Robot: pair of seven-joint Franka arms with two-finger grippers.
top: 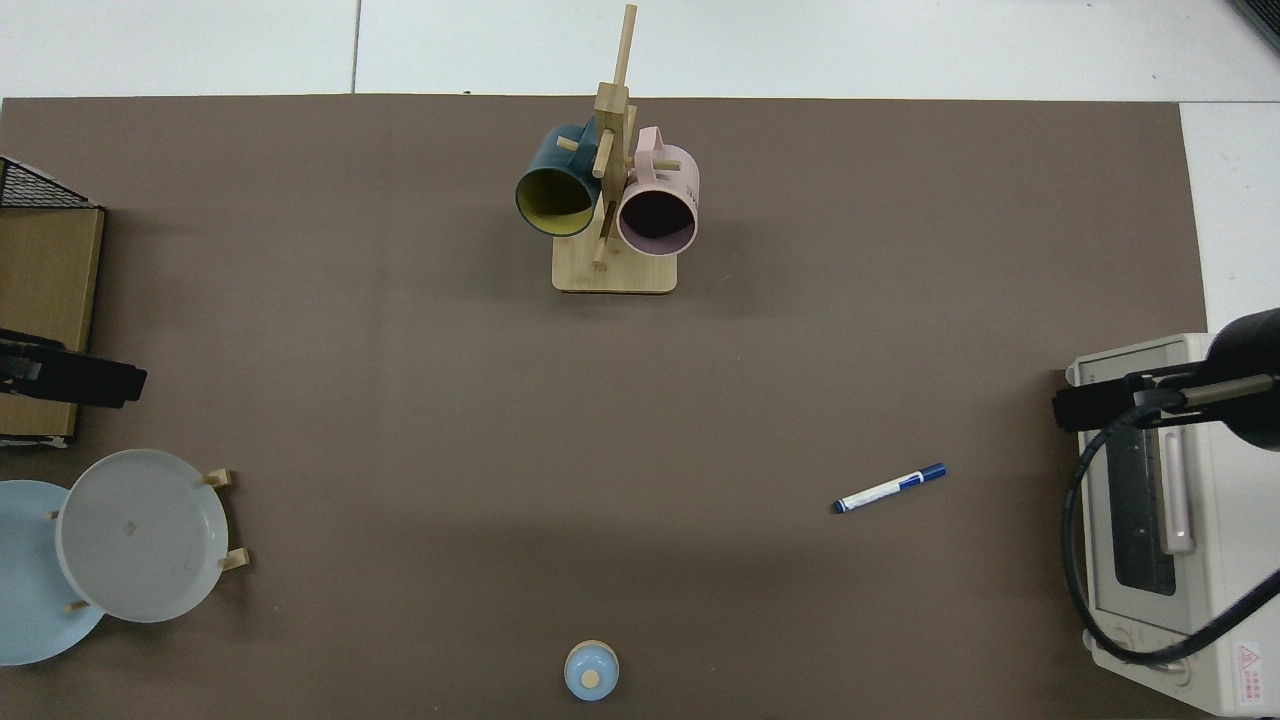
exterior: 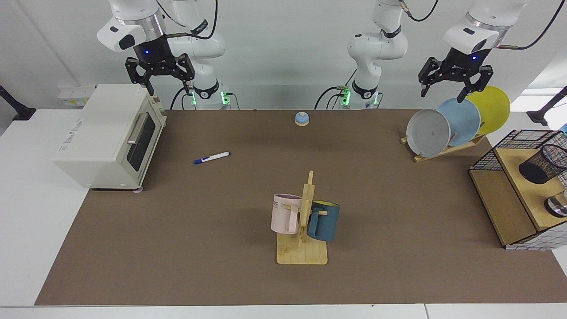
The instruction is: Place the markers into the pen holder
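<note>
Near the oven [exterior: 110, 137] edge of the table [exterior: 221, 266], the marker [exterior: 212, 157] lies flat; the right gripper [exterior: 159, 77] and left gripper [exterior: 454, 84] hang high, fingers spread, far from the pen holder [exterior: 544, 164].

Robotics lab bench, staged as a mock kitchen/desk scene. Evidence: two white arms bolted at the far edge of a white table [exterior: 26, 186], cabling and lit green base indicators, bare white wall behind. Brown mat [exterior: 221, 248] marks the work area. Household props set apart on it: toaster oven [exterior: 110, 137], mug tree [exterior: 305, 221], plate rack [exterior: 447, 148], call bell [exterior: 301, 118].
</note>
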